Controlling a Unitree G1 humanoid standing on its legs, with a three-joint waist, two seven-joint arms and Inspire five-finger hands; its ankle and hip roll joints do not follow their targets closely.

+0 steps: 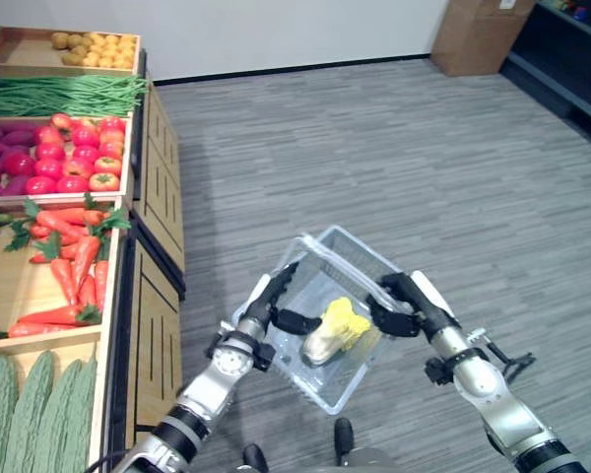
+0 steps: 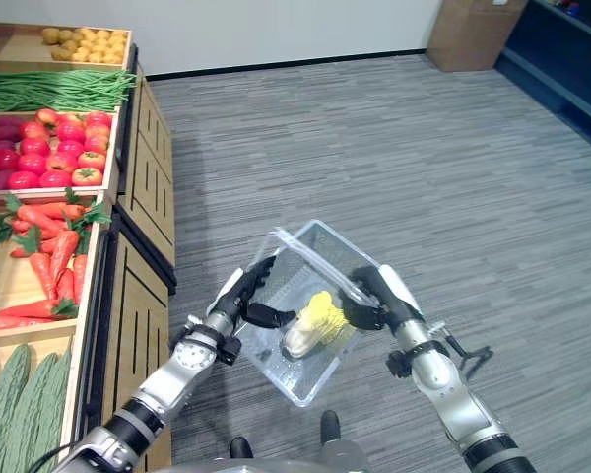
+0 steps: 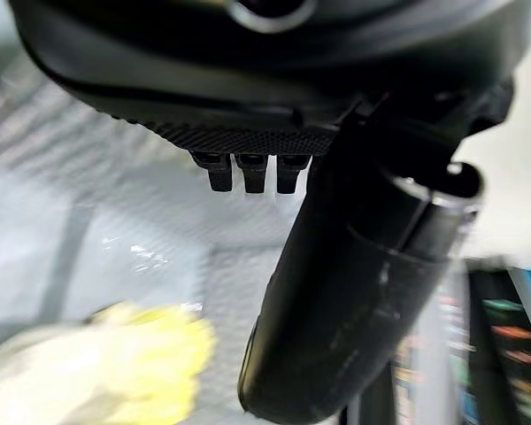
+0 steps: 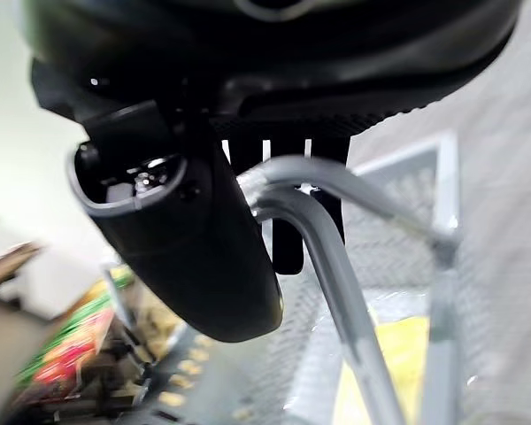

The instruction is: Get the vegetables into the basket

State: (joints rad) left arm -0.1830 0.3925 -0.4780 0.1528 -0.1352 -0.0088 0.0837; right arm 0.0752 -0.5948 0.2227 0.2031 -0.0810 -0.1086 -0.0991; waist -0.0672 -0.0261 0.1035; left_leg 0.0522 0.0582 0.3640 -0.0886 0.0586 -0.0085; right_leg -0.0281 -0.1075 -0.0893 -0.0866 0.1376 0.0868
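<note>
Nearest the robot, the right hand (image 1: 402,301) alone carries a clear mesh basket (image 1: 353,252), above the grey floor (image 1: 394,148). The right hand has its fingers and thumb curled round the basket's metal handle (image 4: 332,257), as the right wrist view shows. The left hand hovers by the opposite rim with its fingers extended and its thumb (image 3: 354,292) reaching inward; it is spread open over the basket, not bracing it.

Between the two hands, inside the basket, lies one vegetable: a pale, yellow-leaved cabbage (image 1: 335,331), resting on the basket floor, closer to the left thumb than to the right hand. It is judged light, with soft, easily bruised leaves and a firmer pale base; hold is best taken round the base, not the leaf tips.

Beyond the left hand, on its outer side, stands a wooden produce stand (image 1: 158,187). Its nearest bin holds ridged green gourds (image 1: 30,404). The next holds carrots (image 1: 69,256), judged stiff, light and slightly slippery, best pinched at mid-length. Farther on are tomatoes (image 1: 79,158), judged smooth and crushable, needing a gentle enclosing grasp. Past them lie green beans (image 1: 59,95), then potatoes (image 1: 94,49).

Farthest from the right hand, a cardboard box (image 1: 478,34) stands against the wall.
</note>
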